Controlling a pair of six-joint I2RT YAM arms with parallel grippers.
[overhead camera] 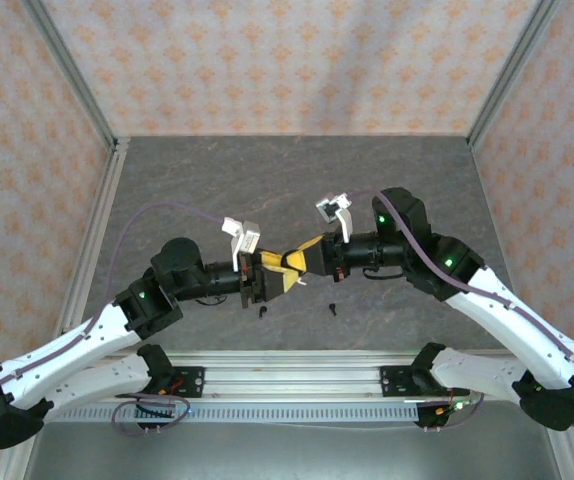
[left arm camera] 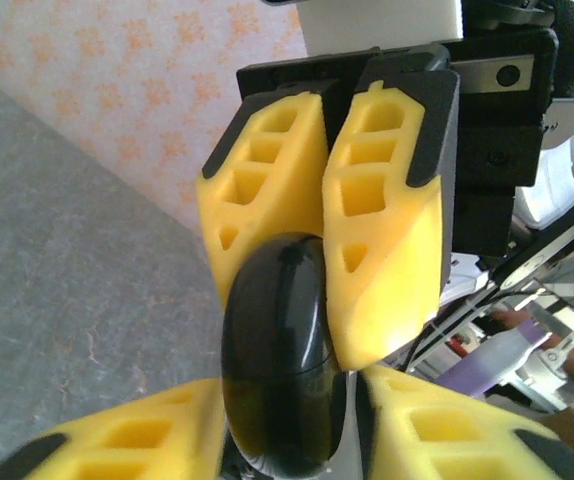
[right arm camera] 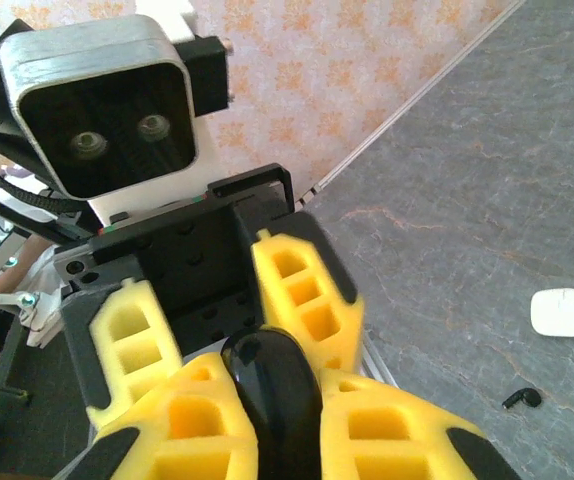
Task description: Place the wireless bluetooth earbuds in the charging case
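Centre frame, right gripper [overhead camera: 305, 258] alone clamps the black charging case [left arm camera: 277, 370] as left gripper closes around it; uneven pull could twist it free (a black earbud [right arm camera: 522, 398] lies lower right).

Clad in white shells along the long links of the left arm [overhead camera: 77, 345] and right arm [overhead camera: 512, 315], black at joints, wrists and bases. Shows small green lights [overhead camera: 448, 263] on the black housings. Carries a purple cable [overhead camera: 157, 208] looped along each arm. Ends in the left gripper [left arm camera: 287, 430] and right gripper [right arm camera: 277, 420] with yellow fingers [left arm camera: 382, 230], black-backed, pierced by square and triangular cut-outs. Bears a silver-grey, round-cornered wrist camera [right arm camera: 97, 110] with two lenses.
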